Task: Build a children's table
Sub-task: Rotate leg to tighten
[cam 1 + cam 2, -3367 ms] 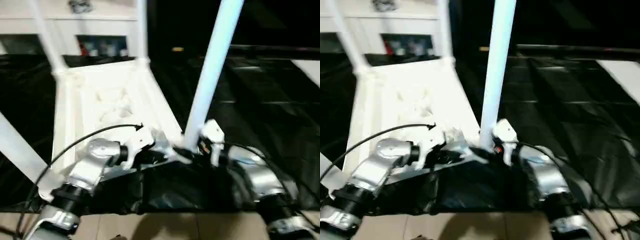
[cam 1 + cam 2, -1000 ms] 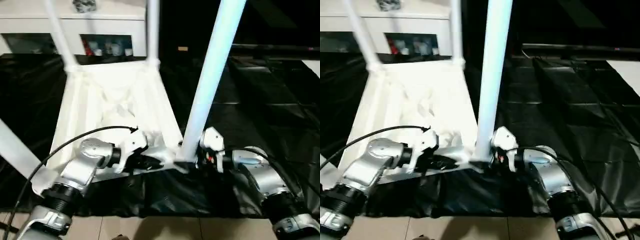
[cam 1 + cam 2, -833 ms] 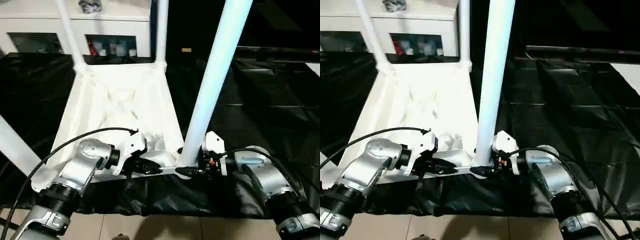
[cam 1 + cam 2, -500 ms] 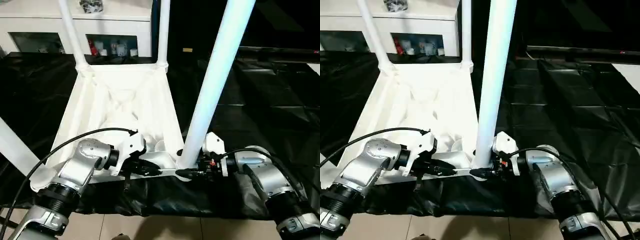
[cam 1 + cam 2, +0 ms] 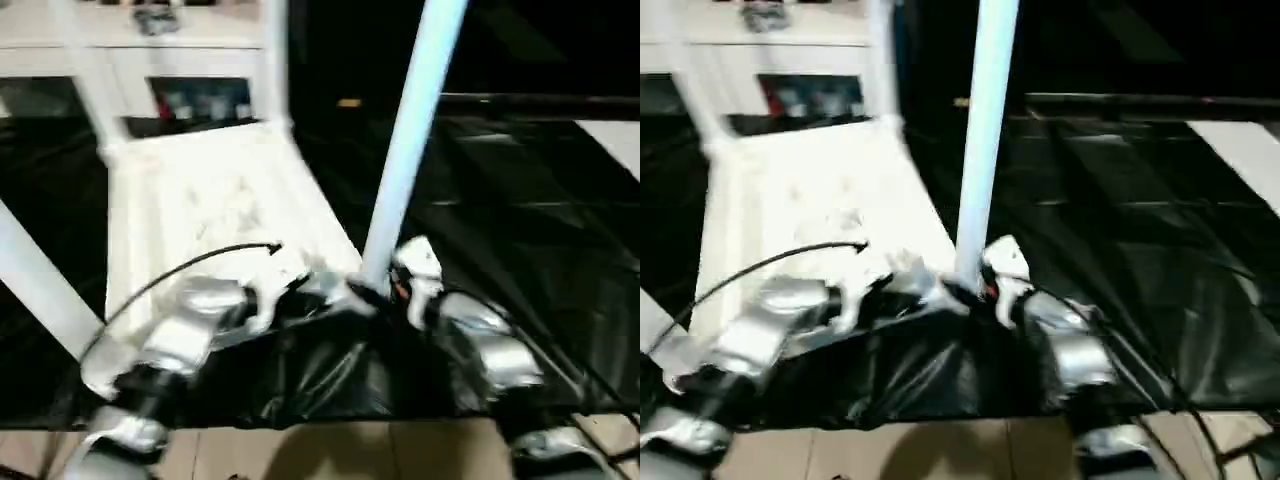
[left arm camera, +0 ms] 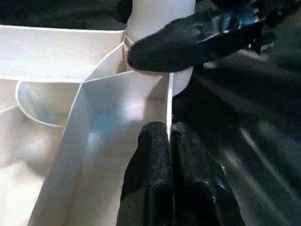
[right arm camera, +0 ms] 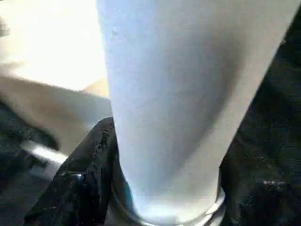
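The children's table lies upside down on black sheeting, its ribbed white tabletop [image 5: 200,200] facing up. Legs rise from its far corners [image 5: 272,60] and near left corner [image 5: 40,285]. The near right leg [image 5: 410,150] stands in its corner socket. My right gripper [image 5: 375,285] is closed round this leg's base; in the right wrist view the leg [image 7: 178,94] sits between both black fingers [image 7: 84,179]. My left gripper [image 6: 169,141] is shut on the tabletop's thin rim wall [image 6: 168,103] just beside that socket, where a right finger [image 6: 178,47] wraps the leg.
A white cabinet with glass doors [image 5: 190,60] stands behind the table. Crinkled black sheeting [image 5: 520,200] covers the work table to the right and front. Pale floor tiles [image 5: 300,450] run along the near edge. A black cable [image 5: 180,270] arcs over my left forearm.
The whole head view has shifted and blurred, so the camera moved. Both grippers keep their places at the near right corner, left on the rim, right on the leg.
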Motion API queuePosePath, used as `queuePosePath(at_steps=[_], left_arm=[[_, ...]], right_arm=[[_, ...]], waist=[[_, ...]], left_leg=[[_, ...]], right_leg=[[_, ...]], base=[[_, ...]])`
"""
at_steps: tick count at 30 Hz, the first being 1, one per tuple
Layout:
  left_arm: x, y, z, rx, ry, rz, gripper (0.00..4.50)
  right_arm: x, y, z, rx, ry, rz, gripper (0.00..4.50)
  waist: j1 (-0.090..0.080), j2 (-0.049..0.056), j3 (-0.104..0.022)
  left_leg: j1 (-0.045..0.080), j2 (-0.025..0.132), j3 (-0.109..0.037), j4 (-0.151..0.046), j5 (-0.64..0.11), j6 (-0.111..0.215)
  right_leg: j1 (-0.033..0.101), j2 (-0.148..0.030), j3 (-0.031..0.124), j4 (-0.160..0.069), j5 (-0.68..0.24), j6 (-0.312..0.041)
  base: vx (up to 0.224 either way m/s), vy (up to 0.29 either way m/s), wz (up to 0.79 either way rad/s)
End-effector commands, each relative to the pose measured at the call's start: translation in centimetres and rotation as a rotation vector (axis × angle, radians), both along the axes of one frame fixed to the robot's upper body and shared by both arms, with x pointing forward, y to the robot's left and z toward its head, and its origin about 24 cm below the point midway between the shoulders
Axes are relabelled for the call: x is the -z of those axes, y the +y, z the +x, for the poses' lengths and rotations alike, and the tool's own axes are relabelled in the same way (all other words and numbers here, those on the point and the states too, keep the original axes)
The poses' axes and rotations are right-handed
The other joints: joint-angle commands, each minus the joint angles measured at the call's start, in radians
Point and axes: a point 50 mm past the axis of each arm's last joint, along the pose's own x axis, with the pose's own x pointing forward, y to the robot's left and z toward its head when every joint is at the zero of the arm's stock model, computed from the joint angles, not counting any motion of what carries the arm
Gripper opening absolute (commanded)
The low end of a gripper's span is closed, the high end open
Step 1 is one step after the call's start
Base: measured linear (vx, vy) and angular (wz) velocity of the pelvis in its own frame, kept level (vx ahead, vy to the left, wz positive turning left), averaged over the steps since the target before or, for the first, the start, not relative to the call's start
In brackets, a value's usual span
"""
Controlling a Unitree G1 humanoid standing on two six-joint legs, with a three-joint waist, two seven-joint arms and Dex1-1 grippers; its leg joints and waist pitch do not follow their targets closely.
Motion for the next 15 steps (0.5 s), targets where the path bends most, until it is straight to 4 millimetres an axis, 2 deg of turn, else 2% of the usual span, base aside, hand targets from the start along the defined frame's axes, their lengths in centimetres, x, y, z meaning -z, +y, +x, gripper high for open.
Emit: queuePosePath(at_steps=[1, 3, 4, 6, 8, 12, 14, 15], left_arm=[[-1.1, -3.6, 0.2, 0.002, -0.041, -0.067, 0.0], [-1.1, -4.3, 0.1, 0.009, -0.043, -0.081, 0.0], [-1.1, -4.3, 0.1, 0.009, -0.043, -0.081, 0.0], [-1.0, -4.6, -0.1, 0.03, -0.045, -0.078, 0.0], [-1.0, -4.3, -0.3, 0.058, -0.042, -0.076, 0.0], [-1.0, -3.2, -0.9, 0.138, -0.029, -0.076, 0.0], [-1.0, -3.1, -1.0, 0.15, -0.023, -0.077, 0.0], [-1.0, -2.5, -1.1, 0.188, -0.017, -0.07, 0.0]], right_arm=[[1.8, 3.7, -1.1, -0.03, 0.098, -0.006, 2.66], [1.6, 4.7, -1.3, -0.075, 0.077, 0.003, 2.66], [1.6, 4.7, -1.3, -0.075, 0.077, 0.003, 2.66], [1.2, 5.0, -1.1, -0.059, 0.053, 0.021, 3.36], [1.0, 4.8, -1.0, -0.069, 0.05, 0.039, 3.36], [0.2, 3.9, -1.1, -0.144, 0.017, 0.047, 3.88], [0.1, 3.7, -1.2, -0.165, 0.015, 0.049, 3.88], [-0.1, 3.1, -1.3, -0.229, -0.001, 0.036, 3.88]], waist=[[0.003, -0.003, -0.043], [0.003, -0.003, -0.044], [0.003, -0.003, -0.046], [0.003, -0.002, -0.046], [0.003, 0.0, -0.046], [0.001, 0.0, -0.049], [0.003, 0.0, -0.053], [0.005, 0.001, -0.055]], left_leg=[[0.001, 0.011, -0.008, -0.074, -0.358, -0.003], [0.003, 0.011, -0.01, -0.074, -0.366, 0.0], [0.001, 0.012, -0.009, -0.074, -0.357, 0.006], [-0.002, 0.014, -0.008, -0.076, -0.353, 0.012], [-0.002, 0.014, -0.008, -0.077, -0.353, 0.015], [-0.005, 0.015, -0.005, -0.076, -0.33, 0.024], [-0.005, 0.016, -0.004, -0.074, -0.296, 0.029], [-0.007, 0.016, -0.003, -0.072, -0.266, 0.035]], right_leg=[[0.029, -0.045, 0.028, -0.099, -0.537, -0.096], [0.029, -0.046, 0.027, -0.101, -0.54, -0.091], [0.03, -0.045, 0.029, -0.098, -0.505, -0.097], [0.031, -0.043, 0.03, -0.094, -0.467, -0.108], [0.032, -0.044, 0.031, -0.094, -0.459, -0.112], [0.037, -0.043, 0.033, -0.087, -0.391, -0.134], [0.04, -0.044, 0.035, -0.08, -0.339, -0.152], [0.044, -0.043, 0.035, -0.075, -0.29, -0.168]], base=[[0.0, 0.0, 0.0], [0.0, 0.0, 0.0], [0.0, 0.0, 0.0], [0.0, 0.0, 0.0], [0.0, 0.0, 0.0], [0.0, 0.0, 0.0], [0.0, 0.0, 0.0], [0.0, 0.0, 0.0]])
